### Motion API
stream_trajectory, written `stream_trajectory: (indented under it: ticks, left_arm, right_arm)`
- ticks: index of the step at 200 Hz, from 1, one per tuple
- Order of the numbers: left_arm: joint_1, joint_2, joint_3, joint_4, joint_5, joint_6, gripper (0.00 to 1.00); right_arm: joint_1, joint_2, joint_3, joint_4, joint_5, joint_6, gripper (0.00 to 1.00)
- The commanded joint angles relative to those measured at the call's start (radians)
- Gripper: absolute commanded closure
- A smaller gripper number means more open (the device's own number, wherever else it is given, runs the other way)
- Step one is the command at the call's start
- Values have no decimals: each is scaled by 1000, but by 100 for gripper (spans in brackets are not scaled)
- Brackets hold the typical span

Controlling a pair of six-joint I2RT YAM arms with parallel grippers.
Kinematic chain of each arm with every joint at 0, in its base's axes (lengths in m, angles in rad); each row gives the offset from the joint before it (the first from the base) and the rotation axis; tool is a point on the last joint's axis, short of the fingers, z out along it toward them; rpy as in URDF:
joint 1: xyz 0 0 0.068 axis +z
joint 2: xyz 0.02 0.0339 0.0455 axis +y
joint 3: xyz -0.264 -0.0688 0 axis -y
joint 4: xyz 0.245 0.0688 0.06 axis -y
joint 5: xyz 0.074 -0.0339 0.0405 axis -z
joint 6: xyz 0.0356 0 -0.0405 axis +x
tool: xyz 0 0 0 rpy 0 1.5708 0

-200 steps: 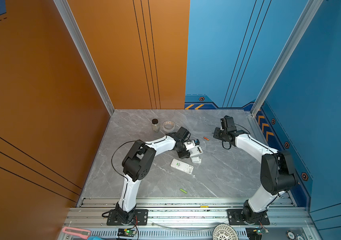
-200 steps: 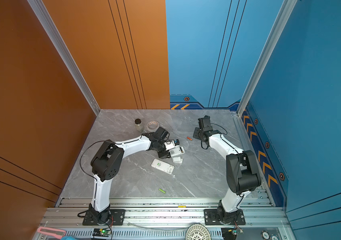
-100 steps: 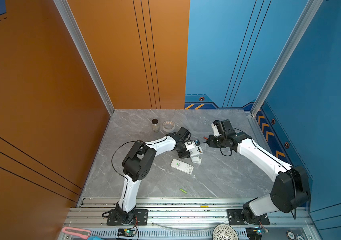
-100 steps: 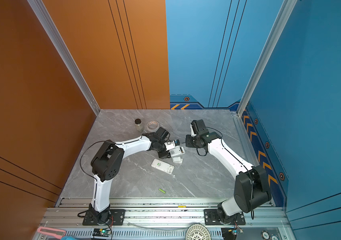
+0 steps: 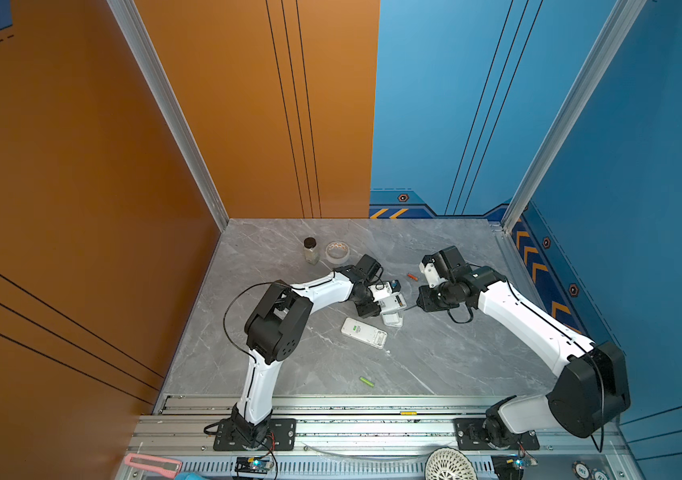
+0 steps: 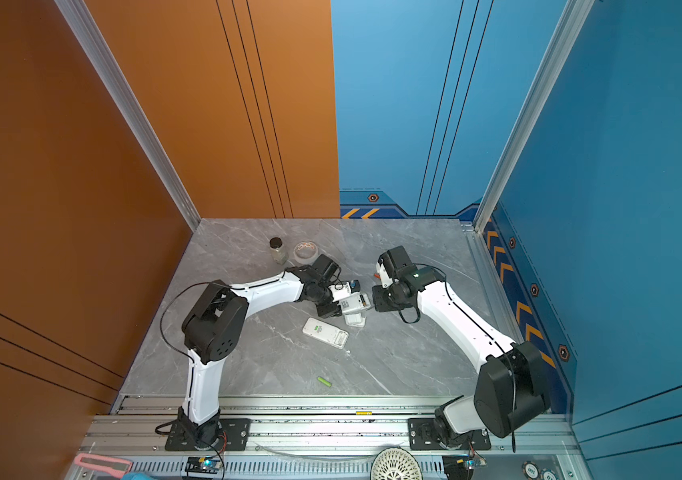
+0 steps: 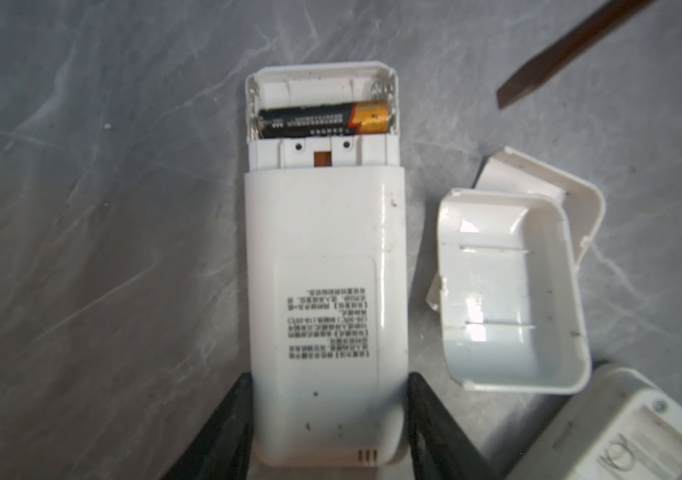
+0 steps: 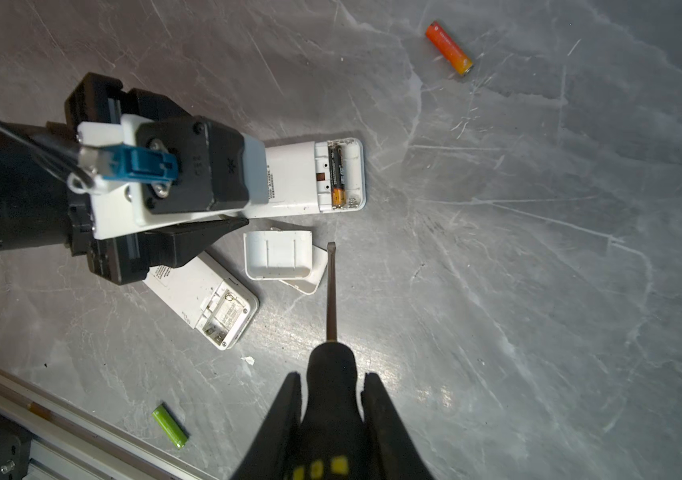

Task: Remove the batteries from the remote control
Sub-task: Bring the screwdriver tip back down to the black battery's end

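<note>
My left gripper (image 7: 329, 378) is shut on the white remote control (image 7: 327, 270), which lies back-up on the table with its compartment open. One black-and-gold battery (image 7: 327, 120) sits inside; the slot beside it is bare. My right gripper (image 8: 332, 378) is shut on a black-and-yellow screwdriver (image 8: 331, 291), whose tip hovers beside two loose white covers (image 8: 279, 259), short of the remote (image 8: 302, 178). An orange-red battery (image 8: 449, 48) lies on the table beyond the remote, and a green battery (image 5: 366, 381) lies near the front edge.
A second white remote (image 5: 363, 331) with an empty compartment lies just in front of the left gripper. A small jar (image 5: 310, 250) and a tape roll (image 5: 337, 251) stand at the back. The metal rail (image 5: 372, 409) runs along the front edge.
My right arm has swung forward and left from the back of the table, bringing the screwdriver tip close to the remote. The left arm and remote have not moved.
</note>
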Motion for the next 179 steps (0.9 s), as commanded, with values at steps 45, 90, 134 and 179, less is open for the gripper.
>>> stream_trajectory:
  ticks: [45,90,134,179]
  left_arm:
    - [-31,25,-28,-65,4,28,100]
    - [-30,27,-26,-65,5,28,100]
    - [-28,26,-27,-65,8,27,100]
    - [-26,23,-27,-65,12,26,100]
  right_arm:
    - [5,42,47,24,9,-22,100]
    - [5,75,62,47,13,-28,100]
    - [3,100,73,68,30,-28,100]
    - [0,120,75,74,32,-36,100]
